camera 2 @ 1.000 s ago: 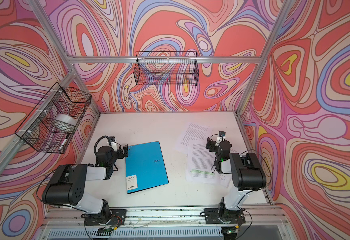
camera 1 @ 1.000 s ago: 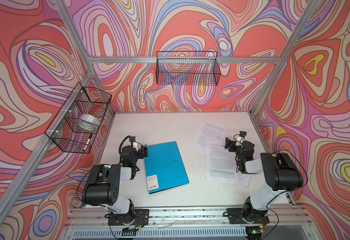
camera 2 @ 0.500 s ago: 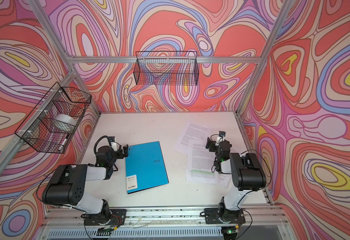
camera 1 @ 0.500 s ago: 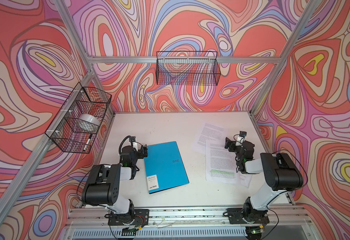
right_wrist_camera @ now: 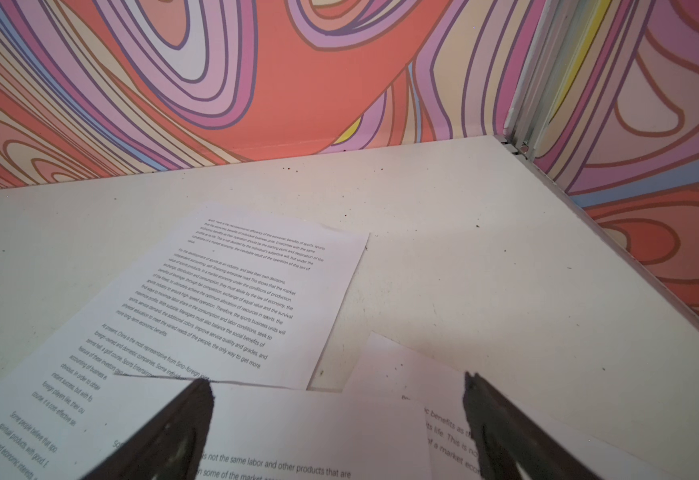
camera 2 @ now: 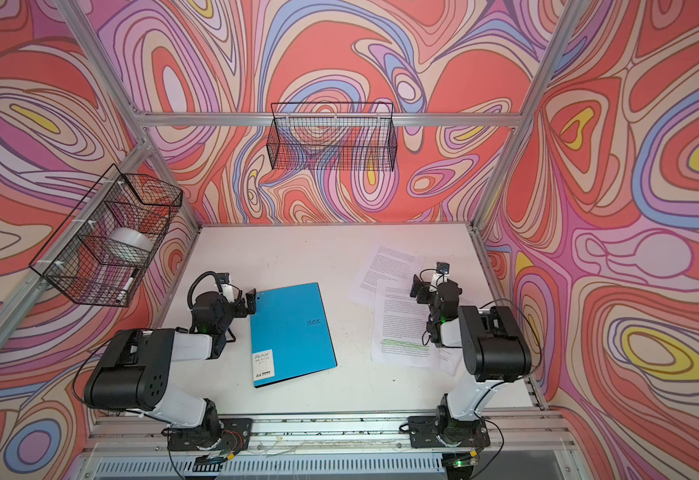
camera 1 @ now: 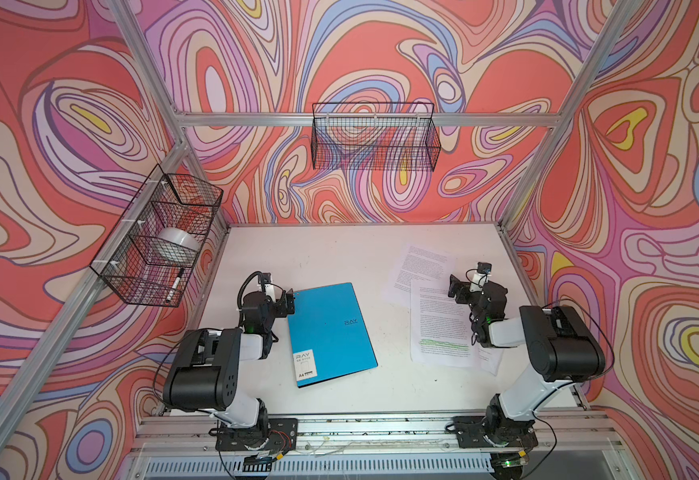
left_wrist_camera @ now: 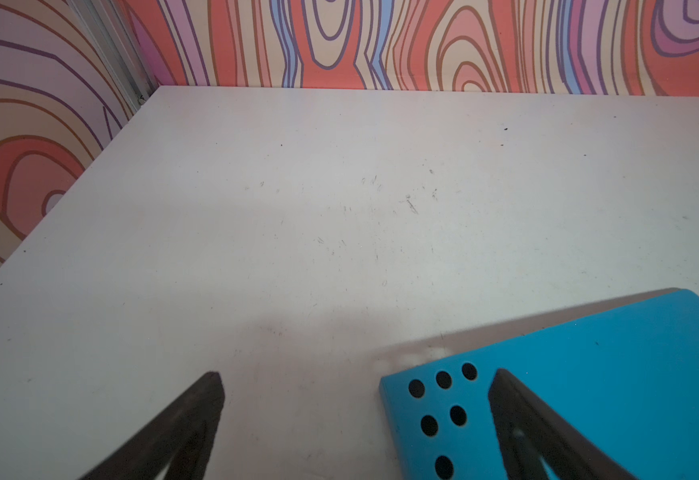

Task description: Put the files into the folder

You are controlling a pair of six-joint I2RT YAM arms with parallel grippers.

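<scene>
Nothing moved since a second ago | left gripper [camera 1: 288, 300] spread wide, empty, at closed blue folder [camera 1: 331, 328] far corner | right gripper [camera 1: 458, 289] spread wide, empty, above files [camera 1: 439, 322] | folder mid-tabletop [camera 1: 339, 253], files loose to its right

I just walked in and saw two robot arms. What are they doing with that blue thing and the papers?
The job is putting the papers into the folder. The blue folder lies shut on the table, and the left gripper is open at its far corner, holding nothing. The papers lie spread and overlapping to the right, with the right gripper open above them. Nothing is picked up yet.
</scene>
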